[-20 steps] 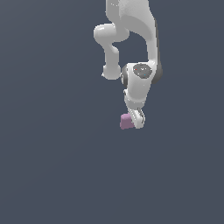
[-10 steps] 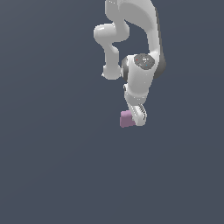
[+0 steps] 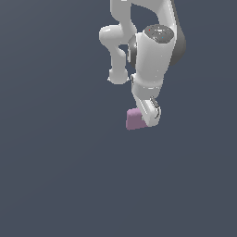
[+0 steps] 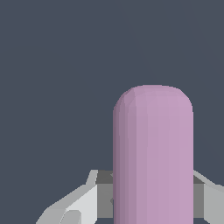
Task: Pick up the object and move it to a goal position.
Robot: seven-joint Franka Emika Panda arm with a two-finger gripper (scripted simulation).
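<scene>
One white robot arm [image 3: 150,60] descends from the upper edge of the exterior view, its joints folded above a broad wrist housing that tapers toward the gripper [image 3: 149,115]. The gripper is clenched on the object [image 3: 134,119], a small matte pink-mauve block. In the exterior view the block projects from the gripper toward the exterior view's left, so that only part of it shows beside the pale finger [image 3: 152,111] that covers its other side. The block sits directly below the wrist housing, near the middle of the frame and slightly above centre.

In the wrist view the object [image 4: 153,153] fills the space between the two grey-white fingers [image 4: 74,208], one on each flank, with both fingers pressed against its sides. Its far end is rounded, forming a smooth dome, while its long faces run straight back toward the camera. The surface is plain, unmarked and evenly shaded, with faint vertical facets from the render.

Behind arm and block lies a uniform dark slate-grey background [image 3: 55,176], featureless in both views. Whether the block rests on this surface or hangs above it cannot be told, since no shadow or contact line appears beneath it.
</scene>
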